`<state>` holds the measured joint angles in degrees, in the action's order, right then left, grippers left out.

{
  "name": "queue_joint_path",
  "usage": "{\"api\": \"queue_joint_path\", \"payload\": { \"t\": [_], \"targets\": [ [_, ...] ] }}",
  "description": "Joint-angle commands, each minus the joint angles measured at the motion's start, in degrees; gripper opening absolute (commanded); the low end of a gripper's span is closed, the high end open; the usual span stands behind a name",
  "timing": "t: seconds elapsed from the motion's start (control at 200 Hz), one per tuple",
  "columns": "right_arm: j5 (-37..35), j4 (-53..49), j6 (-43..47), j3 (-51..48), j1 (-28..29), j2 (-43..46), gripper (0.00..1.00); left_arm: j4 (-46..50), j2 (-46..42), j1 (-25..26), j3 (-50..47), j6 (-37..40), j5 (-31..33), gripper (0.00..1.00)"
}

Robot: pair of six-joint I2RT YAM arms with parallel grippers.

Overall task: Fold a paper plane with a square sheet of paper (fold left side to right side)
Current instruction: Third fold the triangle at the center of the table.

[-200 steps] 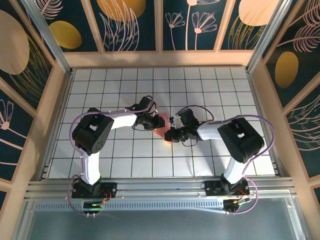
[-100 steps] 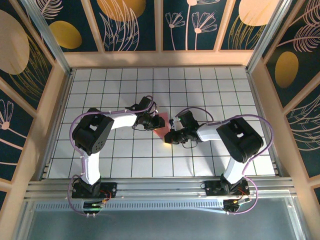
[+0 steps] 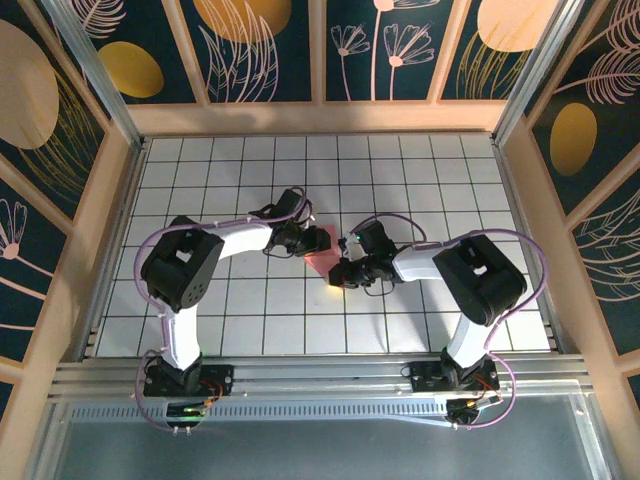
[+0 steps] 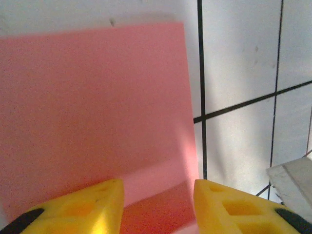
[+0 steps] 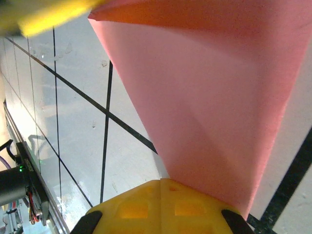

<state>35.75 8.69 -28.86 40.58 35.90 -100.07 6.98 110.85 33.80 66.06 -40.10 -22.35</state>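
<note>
The square sheet of paper (image 3: 322, 250) is salmon pink and lies on the white grid table between the two arms, with one layer folded over another (image 4: 97, 107). My left gripper (image 3: 303, 240) is at its left edge. Its yellow fingers (image 4: 83, 207) stand apart and open, with the paper (image 4: 156, 209) under the gap. My right gripper (image 3: 338, 275) is at the sheet's near corner. Its fingertips (image 5: 161, 200) are shut together against the narrow end of the paper (image 5: 204, 97), which runs behind the right finger. I cannot see paper inside the seam between them.
The table (image 3: 450, 180) is white tiles with black grid lines, fenced by wooden walls (image 3: 320, 118) at the back and sides. A metal rail (image 3: 320, 375) runs along the near edge by the arm bases. A blurred yellow finger (image 5: 48, 17) of the left gripper shows in the right wrist view.
The left gripper's jaws have spread apart. The right gripper has stayed in place at the paper's corner. The visible pink area has shrunk.
</note>
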Motion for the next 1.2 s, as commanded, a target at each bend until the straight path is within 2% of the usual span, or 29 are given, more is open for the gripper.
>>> {"api": "queue_joint_path", "payload": {
  "t": [0.0,0.12,0.24,0.33,0.44,0.726,1.196],
  "targets": [
    [-5.5,-8.5,0.7,-0.6,0.0,-2.4,0.0,0.4,-7.2,-1.8,-0.3,1.7,3.8,0.44],
    [-6.3,-9.0,0.3,-0.2,0.0,-2.5,0.0,-2.1,-14.4,-1.8,-5.3,3.2,4.6,0.39],
    [-6.7,-8.8,0.0,-0.2,0.0,-2.6,0.0,-9.1,-19.1,-0.9,-13.7,1.7,-0.8,0.28],
    [-7.2,-8.8,-0.2,-0.2,0.0,-2.7,0.0,-13.8,-19.1,1.3,-17.3,-0.6,-4.1,0.22],
    [-7.4,-8.5,-0.5,-0.3,0.0,-2.7,0.0,-18.7,-17.2,3.0,-19.9,-4.3,-5.2,0.15],
    [-7.3,-7.9,-0.6,-0.2,0.1,-3.2,0.0,-24.2,-10.1,3.3,-19.9,-7.1,-7.1,0.12],
    [-7.7,-8.2,-0.7,-0.1,0.3,-3.5,0.0,-22.6,-5.2,3.3,-18.3,-7.8,-5.2,0.11]
  ]
}}
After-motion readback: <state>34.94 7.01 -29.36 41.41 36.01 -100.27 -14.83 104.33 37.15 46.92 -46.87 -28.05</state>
